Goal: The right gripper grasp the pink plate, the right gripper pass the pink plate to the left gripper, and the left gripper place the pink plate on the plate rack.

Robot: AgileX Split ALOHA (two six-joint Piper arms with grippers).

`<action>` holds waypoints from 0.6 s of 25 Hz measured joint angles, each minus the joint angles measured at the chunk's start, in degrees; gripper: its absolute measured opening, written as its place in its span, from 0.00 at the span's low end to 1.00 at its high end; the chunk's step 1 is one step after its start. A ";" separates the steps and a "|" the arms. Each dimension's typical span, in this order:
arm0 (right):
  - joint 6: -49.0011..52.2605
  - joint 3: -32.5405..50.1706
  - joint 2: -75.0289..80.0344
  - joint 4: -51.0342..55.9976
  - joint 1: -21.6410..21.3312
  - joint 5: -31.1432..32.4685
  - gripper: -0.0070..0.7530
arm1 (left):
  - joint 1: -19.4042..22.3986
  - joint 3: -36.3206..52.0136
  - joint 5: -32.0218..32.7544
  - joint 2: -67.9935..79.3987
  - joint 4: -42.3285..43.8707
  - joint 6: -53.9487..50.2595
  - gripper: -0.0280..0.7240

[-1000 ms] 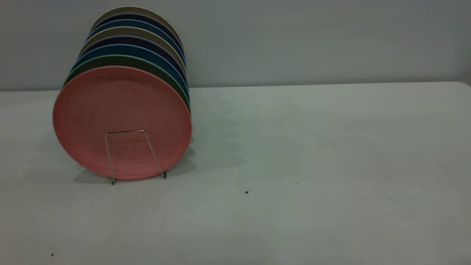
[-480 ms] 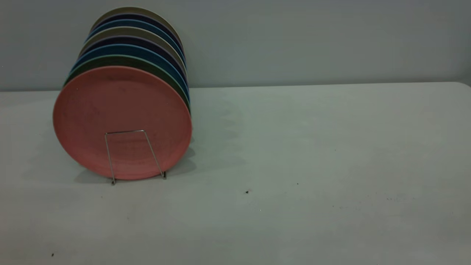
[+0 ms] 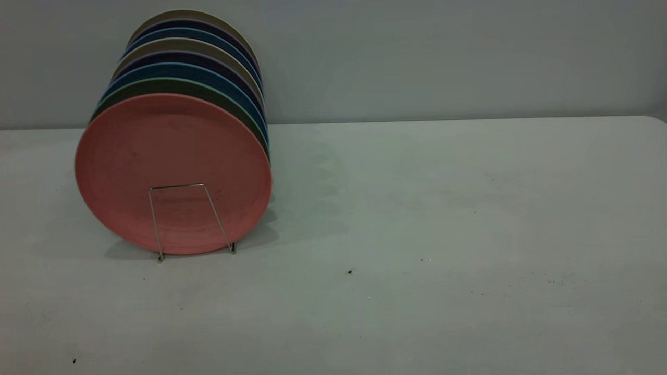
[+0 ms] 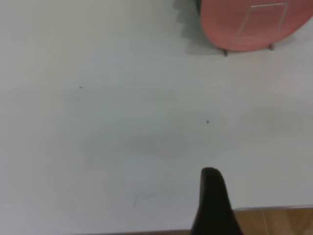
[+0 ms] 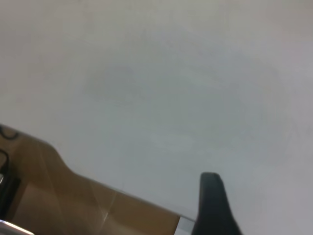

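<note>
Pink plate on edge in the rack, left of frame.

Nearest in the exterior view is the bare front of the table (image 3: 417, 312). Behind it the rack (image 3: 190, 221) shows one wire loop across the pink plate (image 3: 172, 156), which stands upright, face toward the camera, tipped slightly back against a green plate (image 3: 224, 99) and further plates receding straight back, slightly to the right. Each wrist view shows one black finger of the left gripper (image 4: 212, 205) and right gripper (image 5: 211, 208) over table; I cannot tell how far either is open.
</note>
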 joint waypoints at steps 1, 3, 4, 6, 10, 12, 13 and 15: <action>0.00 0.00 0.00 0.00 0.00 0.00 0.68 | 0.00 0.06 -0.01 0.00 -0.68 1.09 0.76; 0.00 0.00 -0.03 0.00 0.00 -0.11 0.68 | 0.00 0.10 -0.11 0.00 -2.21 3.38 0.76; 0.00 0.00 -0.03 0.00 0.00 -0.16 0.68 | 0.00 0.10 -0.11 0.00 -3.17 4.70 0.76; 0.04 0.00 -0.03 0.00 0.00 -0.15 0.68 | 0.00 0.10 -0.11 0.00 -3.90 5.83 0.76; 0.15 0.00 -0.03 0.00 0.00 -0.15 0.68 | 0.00 0.10 -0.11 0.00 -4.02 6.16 0.76; 0.15 0.00 -0.03 0.00 0.00 -0.15 0.68 | 0.00 0.10 -0.16 0.00 -4.02 6.25 0.76; 0.15 0.00 -0.03 0.00 0.00 -0.15 0.68 | 0.00 0.10 -0.16 0.00 -4.02 6.30 0.76; 0.15 0.00 -0.03 0.00 0.00 -0.15 0.68 | 0.00 0.10 -0.16 0.00 -4.02 6.30 0.76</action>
